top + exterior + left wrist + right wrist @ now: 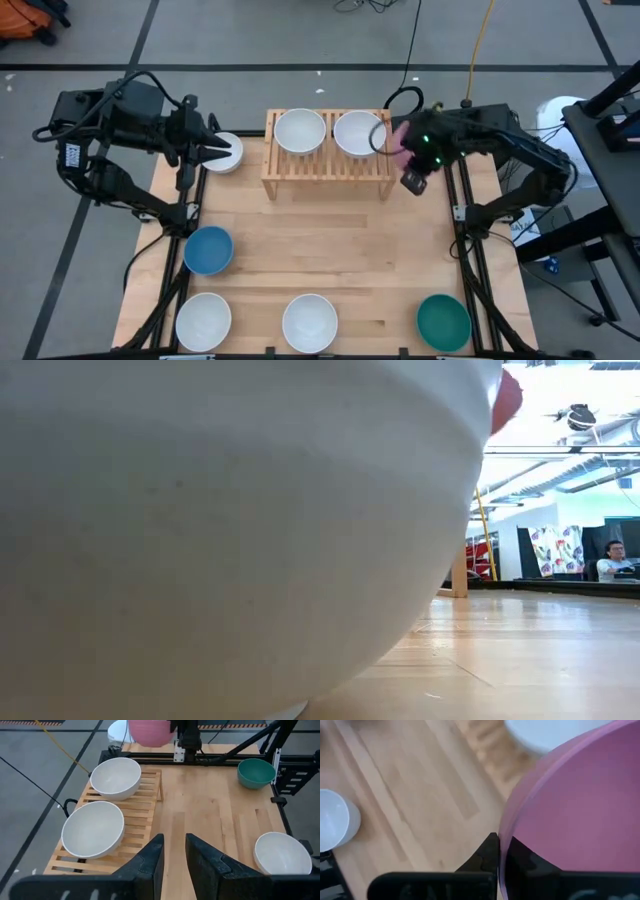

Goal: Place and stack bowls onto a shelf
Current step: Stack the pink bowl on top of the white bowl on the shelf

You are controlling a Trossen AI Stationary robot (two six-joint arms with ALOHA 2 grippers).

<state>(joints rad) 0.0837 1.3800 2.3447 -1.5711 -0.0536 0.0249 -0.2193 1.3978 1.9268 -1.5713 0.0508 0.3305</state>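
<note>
The light-wood shelf [328, 168] stands at the table's far middle with two white bowls [300, 131] [358, 133] resting side by side on its slats; they also show in the left wrist view [116, 777] [93, 829]. My right gripper [410, 150] is shut on the pink bowl [401, 140], just off the shelf's right end. My left gripper [175, 865] is open and empty at the far left, over a white bowl [228, 153] on the table. My right gripper holds the pink bowl by its rim [504, 837], one finger [489, 851] outside the wall and the other inside. The bowl is lifted clear of the table, as the left wrist view [150, 731] shows, and is tilted.
A blue bowl [208, 250] sits at the left. Two white bowls [203, 320] [309, 322] and the dark green bowl [443, 322] stand along the near edge. One white bowl [200, 510] fills the low view. A person [612, 560] sits in the room behind.
</note>
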